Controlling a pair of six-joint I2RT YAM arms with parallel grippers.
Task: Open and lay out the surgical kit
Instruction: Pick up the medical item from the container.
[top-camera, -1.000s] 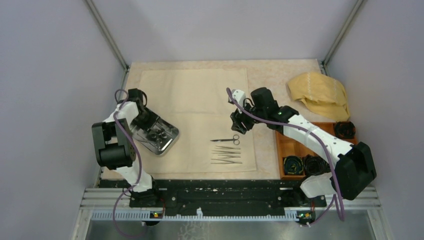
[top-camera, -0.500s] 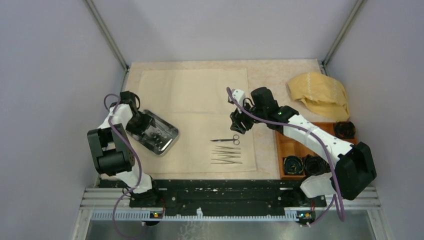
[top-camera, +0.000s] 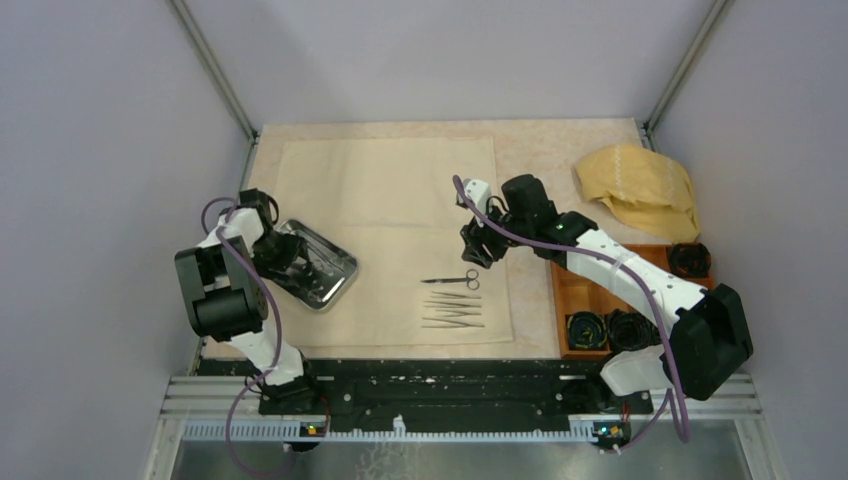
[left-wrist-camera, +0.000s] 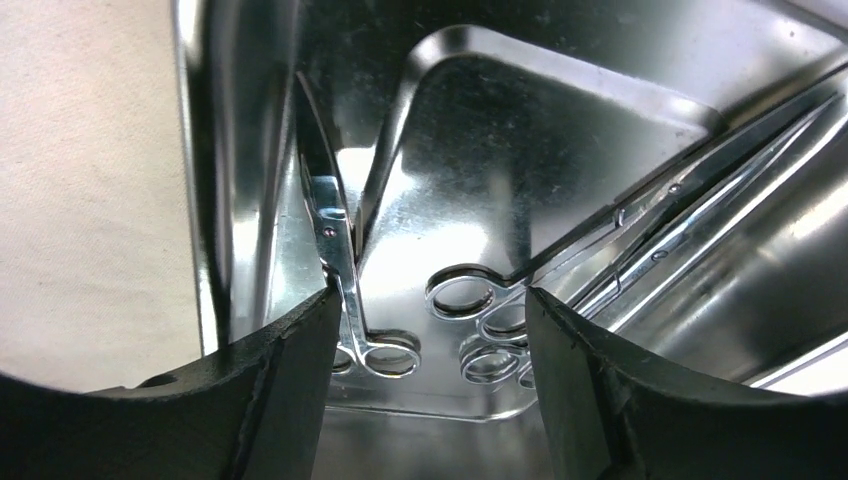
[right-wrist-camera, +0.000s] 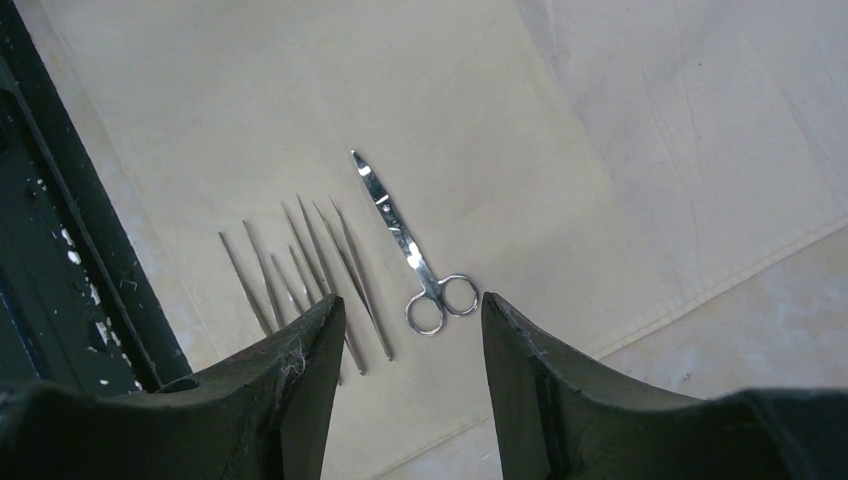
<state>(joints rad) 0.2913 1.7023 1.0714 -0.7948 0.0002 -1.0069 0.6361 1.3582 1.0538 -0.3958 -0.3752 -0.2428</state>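
The pale cream cloth sheet (top-camera: 385, 200) lies spread flat on the table. At its left edge rests the shiny steel tray (top-camera: 335, 270), with several scissors (left-wrist-camera: 470, 300) inside; one pair (left-wrist-camera: 338, 262) leans along the tray wall (left-wrist-camera: 240, 150). My left gripper (top-camera: 283, 252) is at the tray's left end, open, its fingers (left-wrist-camera: 275, 390) either side of the scissor handles. One pair of scissors (top-camera: 452, 281) and several tweezers (top-camera: 452, 311) lie in a row on the cloth. My right gripper (top-camera: 478, 246) hovers open above the cloth, behind the scissors (right-wrist-camera: 412, 245) and tweezers (right-wrist-camera: 300, 265).
A crumpled mustard-yellow cloth (top-camera: 637, 186) lies at the back right. The orange compartment box (top-camera: 580, 285) with black coils (top-camera: 600, 328) stands at the right, under my right arm. A black rail (top-camera: 440, 385) runs along the near edge.
My left gripper has drawn back to the left toward the tray's end and its jaws have widened. The right arm has not moved.
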